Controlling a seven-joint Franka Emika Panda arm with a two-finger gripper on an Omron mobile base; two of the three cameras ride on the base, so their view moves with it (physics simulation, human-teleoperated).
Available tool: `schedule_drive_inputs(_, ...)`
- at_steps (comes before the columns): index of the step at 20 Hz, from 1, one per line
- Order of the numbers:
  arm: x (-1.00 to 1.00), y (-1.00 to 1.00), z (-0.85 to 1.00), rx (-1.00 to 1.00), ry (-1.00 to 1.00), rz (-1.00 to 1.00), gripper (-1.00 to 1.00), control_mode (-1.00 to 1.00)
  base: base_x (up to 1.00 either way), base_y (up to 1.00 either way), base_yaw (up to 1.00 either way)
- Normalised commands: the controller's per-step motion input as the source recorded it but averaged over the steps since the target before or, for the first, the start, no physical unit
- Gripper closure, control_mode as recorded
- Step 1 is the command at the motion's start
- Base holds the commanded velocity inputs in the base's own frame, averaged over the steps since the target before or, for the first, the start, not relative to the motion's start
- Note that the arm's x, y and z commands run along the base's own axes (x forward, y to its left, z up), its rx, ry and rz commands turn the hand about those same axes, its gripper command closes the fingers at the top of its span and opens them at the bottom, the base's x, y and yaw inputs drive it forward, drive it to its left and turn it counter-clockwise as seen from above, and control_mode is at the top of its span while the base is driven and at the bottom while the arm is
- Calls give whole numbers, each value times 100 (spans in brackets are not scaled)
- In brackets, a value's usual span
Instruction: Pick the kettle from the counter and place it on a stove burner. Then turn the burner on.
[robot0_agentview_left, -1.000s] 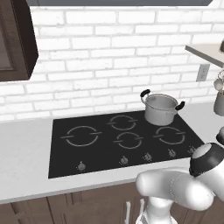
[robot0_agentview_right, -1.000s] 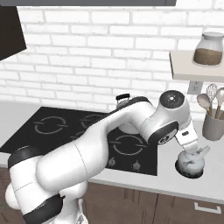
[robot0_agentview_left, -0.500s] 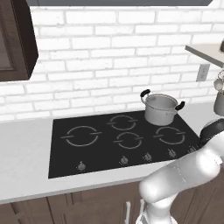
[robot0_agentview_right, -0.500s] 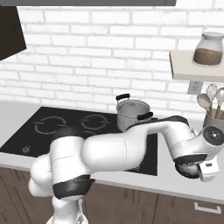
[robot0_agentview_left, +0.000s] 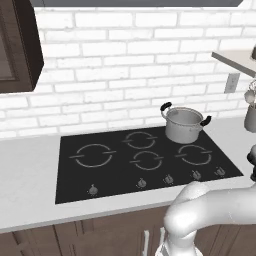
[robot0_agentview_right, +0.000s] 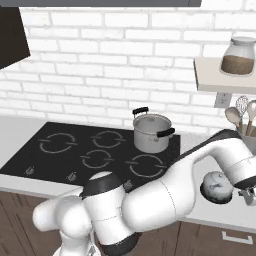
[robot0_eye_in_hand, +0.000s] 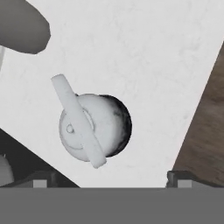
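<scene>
The kettle (robot0_eye_in_hand: 94, 131) is a small rounded silver-grey pot with a pale handle across its top. In the hand view I look straight down on it as it stands on the pale counter (robot0_eye_in_hand: 144, 65). My gripper (robot0_eye_in_hand: 111, 178) hovers above it, open, with its dark fingertips (robot0_eye_in_hand: 41, 179) far apart and nothing between them. In the right base view the kettle (robot0_agentview_right: 216, 186) sits on the counter (robot0_agentview_right: 210, 215) right of the stove, under my bent wrist. The large stove burner (robot0_agentview_left: 95, 155) is the far-left ring on the black glass, also seen as the burner (robot0_agentview_right: 57, 142) in the right base view.
A steel pot (robot0_agentview_left: 185, 124) with two black handles stands on the back right ring. A utensil holder (robot0_agentview_right: 245, 125) stands behind the kettle, under a shelf with a jar (robot0_agentview_right: 239, 56). Knobs (robot0_agentview_left: 141, 183) line the stove's front. The counter's front edge (robot0_eye_in_hand: 192, 113) runs close to the kettle.
The arm has swung further right and stretched out over the counter. The hand that covered the kettle now sits just beyond it, so the kettle shows. The jaws stayed open.
</scene>
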Motion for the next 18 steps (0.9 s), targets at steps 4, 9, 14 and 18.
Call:
schedule_drive_inputs(4,0,0,-25,-1,0,17,-100,-100,0,0,0)
schedule_drive_inputs(9,8,0,-33,0,-2,15,-100,-100,0,0,0)
schedule_drive_inputs(14,36,0,-17,0,-7,8,-100,-100,0,0,0)
schedule_drive_inputs(18,43,15,-25,0,-2,6,-100,-100,0,0,0)
